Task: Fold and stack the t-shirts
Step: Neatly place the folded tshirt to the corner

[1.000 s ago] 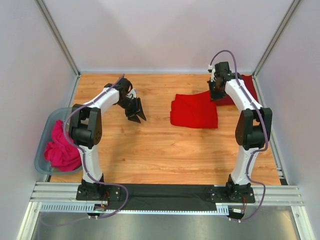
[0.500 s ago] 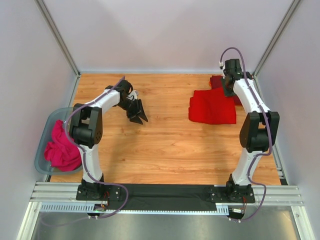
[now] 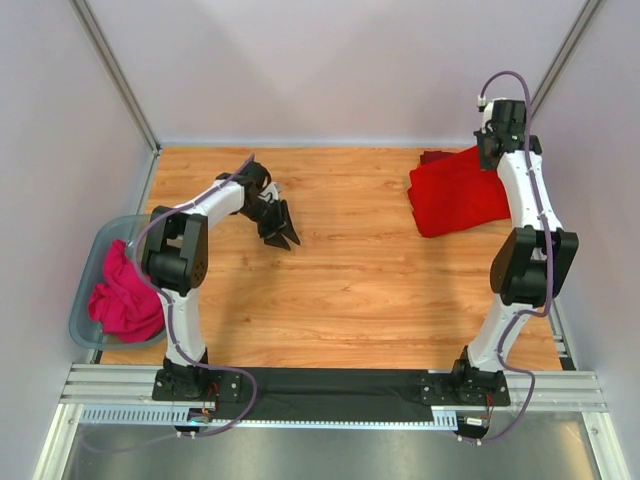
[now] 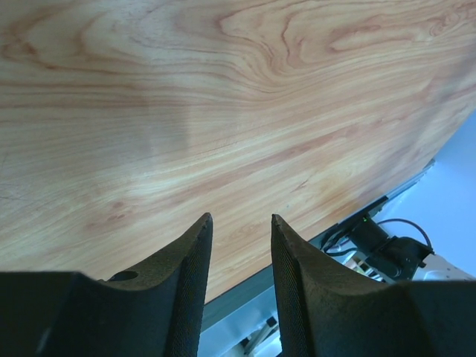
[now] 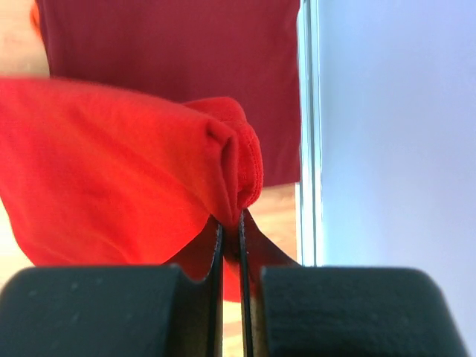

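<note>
Carried rightward, bright red t-shirt (image 3: pixel 455 195) hangs pinched in right hand (image 5: pixel 231 227).

The right gripper (image 3: pixel 494 158), pinching the bright red t-shirt (image 3: pixel 455 195), is now nearer the worktop's (image 3: pixel 350 290) far right corner. The shirt has travelled right with it and covers most of the maroon t-shirt (image 3: pixel 434 158).

Clear bin (image 3: pixel 80 300), wooden table (image 3: pixel 360 290)
</note>
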Tool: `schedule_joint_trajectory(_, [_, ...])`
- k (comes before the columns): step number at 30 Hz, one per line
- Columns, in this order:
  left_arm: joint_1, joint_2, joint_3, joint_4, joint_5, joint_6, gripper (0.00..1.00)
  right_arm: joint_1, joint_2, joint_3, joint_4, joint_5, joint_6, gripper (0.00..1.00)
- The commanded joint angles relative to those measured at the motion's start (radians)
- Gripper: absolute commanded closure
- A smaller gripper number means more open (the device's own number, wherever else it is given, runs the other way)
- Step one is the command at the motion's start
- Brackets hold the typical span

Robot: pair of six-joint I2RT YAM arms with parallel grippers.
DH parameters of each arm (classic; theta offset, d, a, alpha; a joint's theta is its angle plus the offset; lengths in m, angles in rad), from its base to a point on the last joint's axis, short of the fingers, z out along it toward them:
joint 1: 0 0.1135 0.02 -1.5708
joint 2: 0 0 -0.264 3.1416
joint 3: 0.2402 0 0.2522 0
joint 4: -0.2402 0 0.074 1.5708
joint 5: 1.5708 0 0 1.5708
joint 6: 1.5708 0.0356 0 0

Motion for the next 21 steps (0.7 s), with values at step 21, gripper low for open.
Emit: schedule_joint_trajectory(21, [-0.089, 0.118, 0.237, -0.203, -0.161, -0.100, 0.56, -0.262, 0.644, 0.663, 0.179, -0.292, 0.457, 1.00])
